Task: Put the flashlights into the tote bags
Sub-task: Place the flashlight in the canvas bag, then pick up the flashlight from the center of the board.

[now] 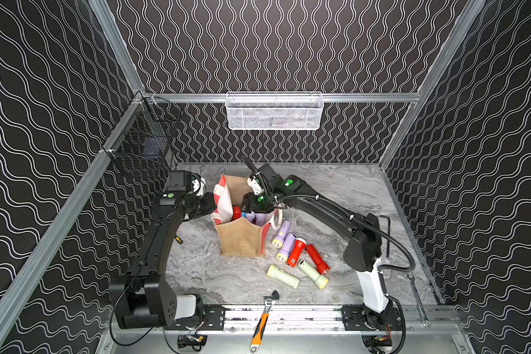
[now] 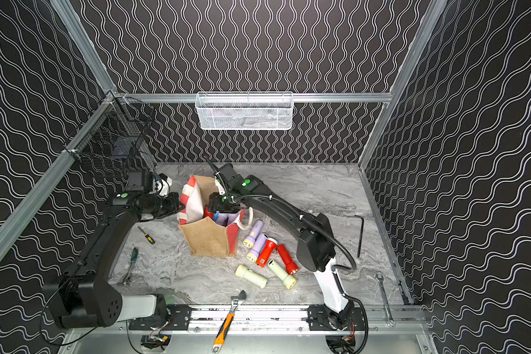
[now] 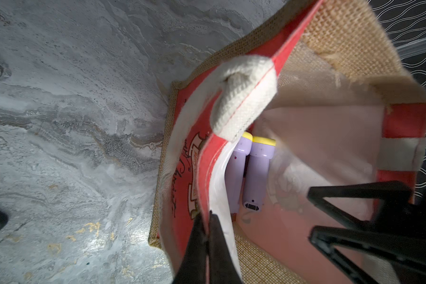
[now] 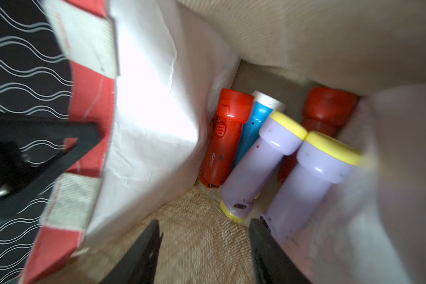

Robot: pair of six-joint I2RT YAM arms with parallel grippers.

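Observation:
The tan burlap tote bag (image 1: 239,242) (image 2: 207,239) stands open mid-table. My left gripper (image 3: 208,216) (image 1: 213,205) is shut on its red-and-white side wall (image 3: 194,152), pinching the rim. My right gripper (image 4: 203,225) (image 1: 245,208) reaches down into the bag, open, with nothing between its fingers. Beside it lie two lilac flashlights (image 4: 261,157) (image 4: 305,182), two red ones (image 4: 225,137) (image 4: 327,108) and a blue one (image 4: 252,127). On the table right of the bag lie several more flashlights: lilac (image 1: 282,233), red (image 1: 297,253) and pale green (image 1: 283,276).
An orange-handled wrench (image 1: 264,321) lies across the front rail. A spanner (image 1: 417,298) and a hex key (image 1: 388,236) lie at the right edge. A small screwdriver (image 2: 146,235) lies left of the bag. A white mesh basket (image 1: 275,111) and a black wire basket (image 1: 141,144) hang on the walls.

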